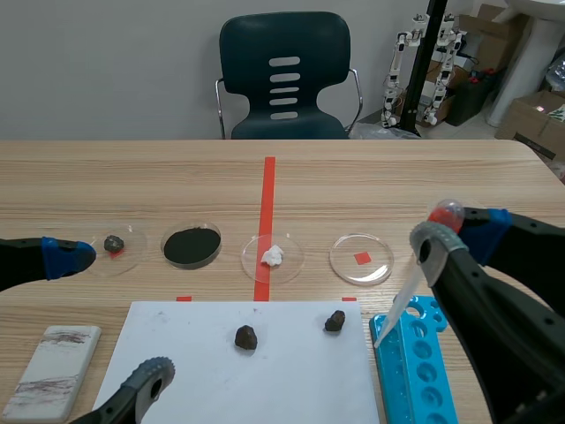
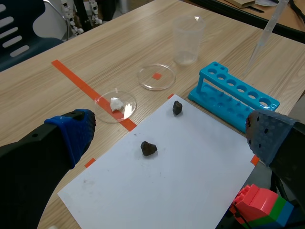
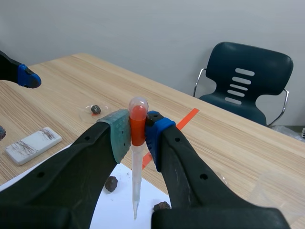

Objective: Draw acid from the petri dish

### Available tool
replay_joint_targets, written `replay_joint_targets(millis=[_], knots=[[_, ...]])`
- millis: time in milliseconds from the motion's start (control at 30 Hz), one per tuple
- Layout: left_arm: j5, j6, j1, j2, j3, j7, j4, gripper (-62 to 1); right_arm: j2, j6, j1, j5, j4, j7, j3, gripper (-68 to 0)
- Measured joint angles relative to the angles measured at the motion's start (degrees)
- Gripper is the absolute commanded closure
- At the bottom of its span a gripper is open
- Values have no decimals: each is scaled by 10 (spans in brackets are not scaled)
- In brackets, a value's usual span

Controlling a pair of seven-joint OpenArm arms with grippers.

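Observation:
My right gripper (image 1: 452,230) is shut on a clear plastic pipette (image 1: 397,309) just below its red bulb, holding it above the table with the tip slanting down over the blue tube rack (image 1: 415,367). In the right wrist view the pipette (image 3: 137,181) hangs between the pads (image 3: 119,136). A clear petri dish (image 1: 361,258) lying over a red mark sits just left of the pipette; whether it holds liquid I cannot tell. My left gripper (image 1: 106,314) stands open at the table's left, nothing between its fingers (image 2: 71,133).
Three more dishes stand in a row: one with a small rock (image 1: 119,246), one with black powder (image 1: 192,246), one with a white lump (image 1: 272,256). A white sheet (image 1: 238,371) carries two dark rocks. A grey block (image 1: 55,371) lies front left. A plastic cup (image 2: 187,39) stands beyond the rack.

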Motion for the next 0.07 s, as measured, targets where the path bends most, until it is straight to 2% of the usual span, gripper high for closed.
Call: replay_joint_targets(millis=[67], knots=[[0, 0, 0, 0, 0, 0, 0, -623, 0, 0, 0, 0, 0, 0, 0, -90]])
